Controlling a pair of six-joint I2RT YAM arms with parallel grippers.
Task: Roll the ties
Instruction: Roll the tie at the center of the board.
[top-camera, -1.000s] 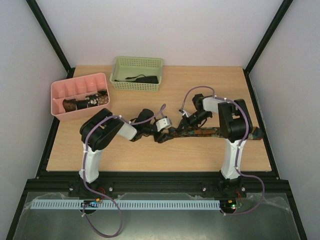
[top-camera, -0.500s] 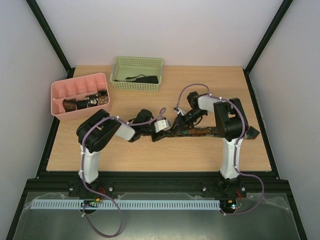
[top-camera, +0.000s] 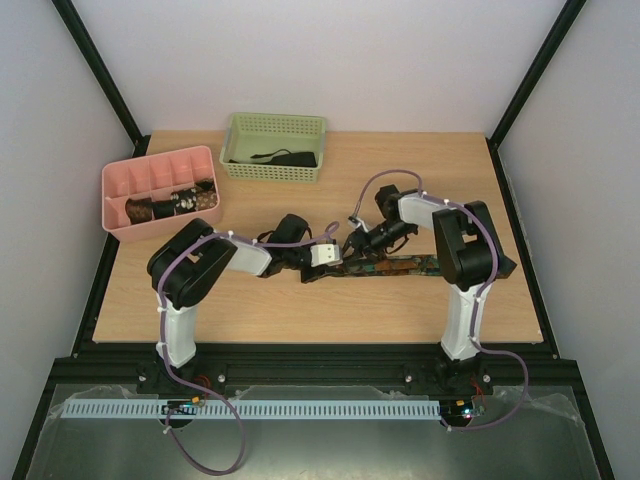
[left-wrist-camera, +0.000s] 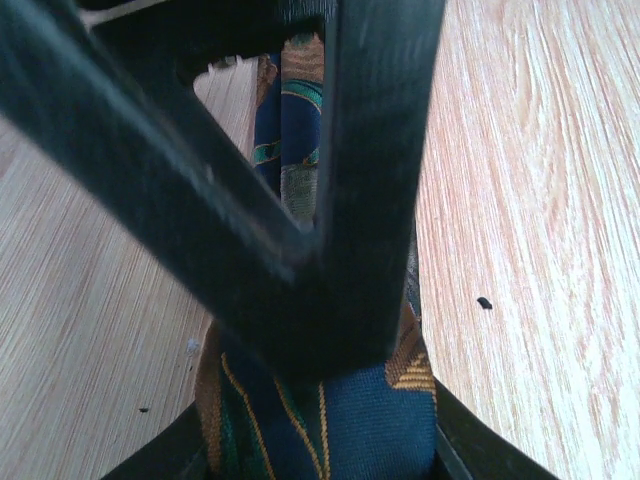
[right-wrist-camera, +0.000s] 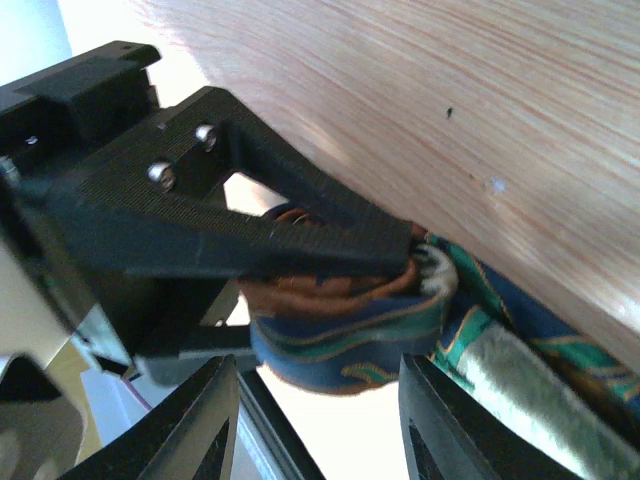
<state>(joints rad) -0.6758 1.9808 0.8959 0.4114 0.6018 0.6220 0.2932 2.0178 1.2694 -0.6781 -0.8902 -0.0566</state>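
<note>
Step in hand, as I read it: rolling the tie (top-camera: 395, 266), early in the roll. It lies flat mid-table (top-camera: 300, 310) between the two arms, with a small coil (right-wrist-camera: 330, 320) started at its left end.

Left gripper (top-camera: 325, 256): jaws narrow and closed on the coil. The left wrist view shows fabric filling the gap from pad to pad.

Right gripper (top-camera: 358, 240): jaws partway apart, coil sitting at the fingertips. Can't tell if they pinch it or just straddle it.

Long axis runs left-right across the table, about parallel to the near edge. The coil end points to the robot's left. The free tail runs right and passes under the right arm (far tip hidden, so can't say which end is the wide one). The coil's own axis sits across the strip.

To do it well, my take:
- One side holds the coil while the other regrips. Never both off, or it likely springs open.
- Turn toward the tail.
- Keep the tail lightly taut and the edges lined up so the roll doesn't cone.
- Use small turns. The two sets of fingers are crowded together, so there's a collision risk.
</note>
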